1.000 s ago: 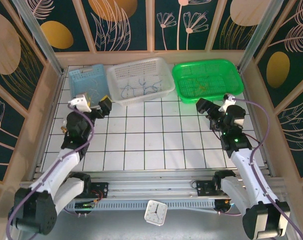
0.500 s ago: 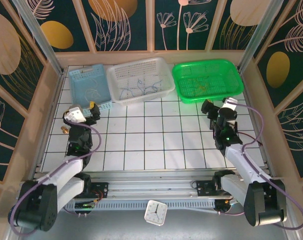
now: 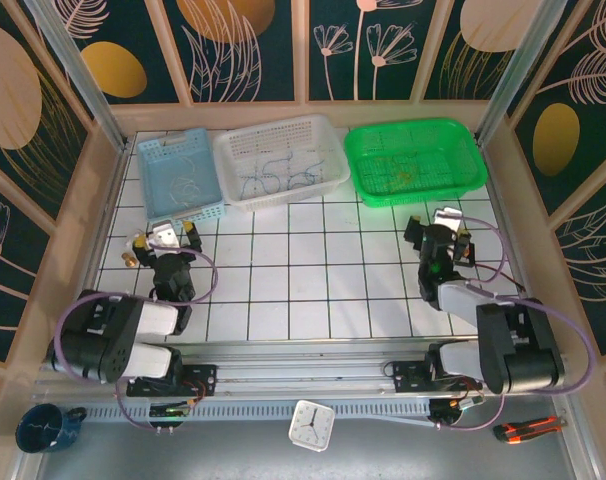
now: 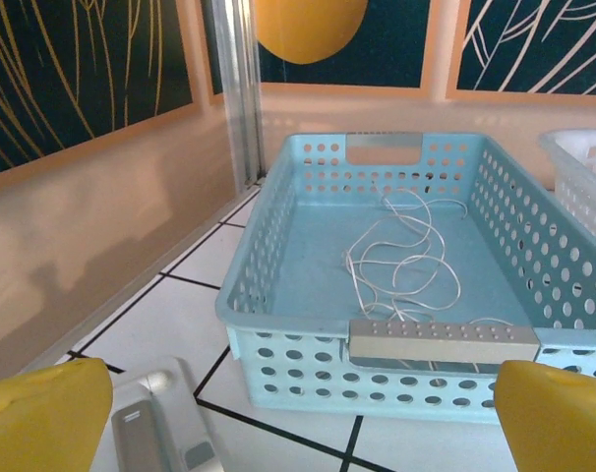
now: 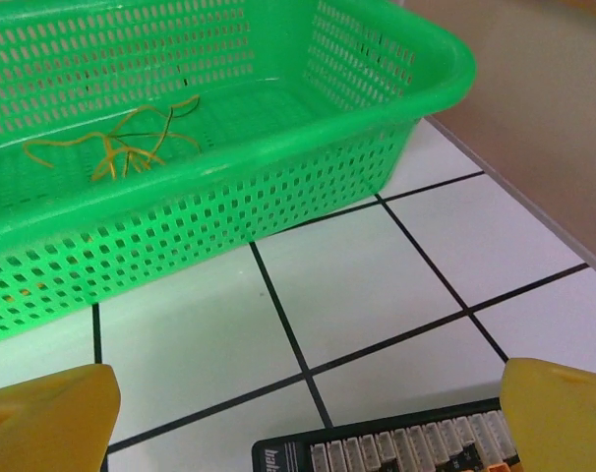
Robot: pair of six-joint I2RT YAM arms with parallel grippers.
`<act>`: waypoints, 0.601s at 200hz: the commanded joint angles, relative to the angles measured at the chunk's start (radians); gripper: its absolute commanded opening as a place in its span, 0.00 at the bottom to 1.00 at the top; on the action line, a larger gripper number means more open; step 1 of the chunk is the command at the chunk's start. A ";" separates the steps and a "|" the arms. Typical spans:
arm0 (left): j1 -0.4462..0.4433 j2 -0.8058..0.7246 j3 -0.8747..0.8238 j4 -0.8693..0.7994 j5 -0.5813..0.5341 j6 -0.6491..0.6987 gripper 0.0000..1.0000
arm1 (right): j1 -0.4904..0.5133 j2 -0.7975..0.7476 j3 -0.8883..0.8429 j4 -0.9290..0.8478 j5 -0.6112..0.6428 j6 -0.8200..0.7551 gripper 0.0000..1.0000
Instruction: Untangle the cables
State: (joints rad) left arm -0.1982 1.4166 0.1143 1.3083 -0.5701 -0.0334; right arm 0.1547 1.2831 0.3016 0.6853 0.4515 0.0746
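The cables lie sorted in three baskets at the back of the table. Thin white wires (image 4: pixel 406 246) curl in the blue basket (image 4: pixel 278 256), also seen from above as the blue basket (image 3: pixel 179 175). Blue wires (image 3: pixel 278 180) lie in the white basket (image 3: pixel 281 155). Yellowish wires (image 5: pixel 121 147) lie in the green basket (image 5: pixel 278 187), also seen from above as the green basket (image 3: pixel 413 155). My left gripper (image 3: pixel 168 237) (image 4: pixel 298 423) hangs open just in front of the blue basket, holding nothing. My right gripper (image 3: pixel 438 228) (image 5: pixel 303 418) stands open in front of the green basket, also holding nothing.
Both arms are folded low near the table's front rail. Wooden walls and metal posts close in the tiled table on three sides. A black connector board (image 5: pixel 396 447) shows under the right wrist. A mug (image 3: pixel 43 428), a clock (image 3: pixel 311 425) and a cutter (image 3: pixel 528 428) lie below the rail.
Both arms have folded back toward the near edge, so the grippers drew away from the baskets and sank lower. Both stayed open.
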 commanded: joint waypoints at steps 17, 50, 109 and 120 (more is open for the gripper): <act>0.037 0.050 0.023 0.139 0.088 0.030 0.99 | 0.006 0.046 -0.068 0.311 -0.041 -0.078 0.99; 0.094 0.066 0.021 0.140 0.191 -0.014 0.99 | -0.045 0.100 -0.067 0.421 -0.166 -0.090 0.99; 0.138 0.109 0.077 0.063 0.375 0.001 0.99 | -0.149 0.272 -0.124 0.710 -0.359 -0.068 0.99; 0.146 0.108 0.093 0.030 0.392 -0.005 0.99 | -0.151 0.285 -0.121 0.727 -0.402 -0.085 0.99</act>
State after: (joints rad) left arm -0.0700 1.5223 0.1768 1.3708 -0.2596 -0.0299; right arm 0.0063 1.5570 0.1898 1.2503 0.1669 0.0116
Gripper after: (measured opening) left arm 0.989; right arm 0.992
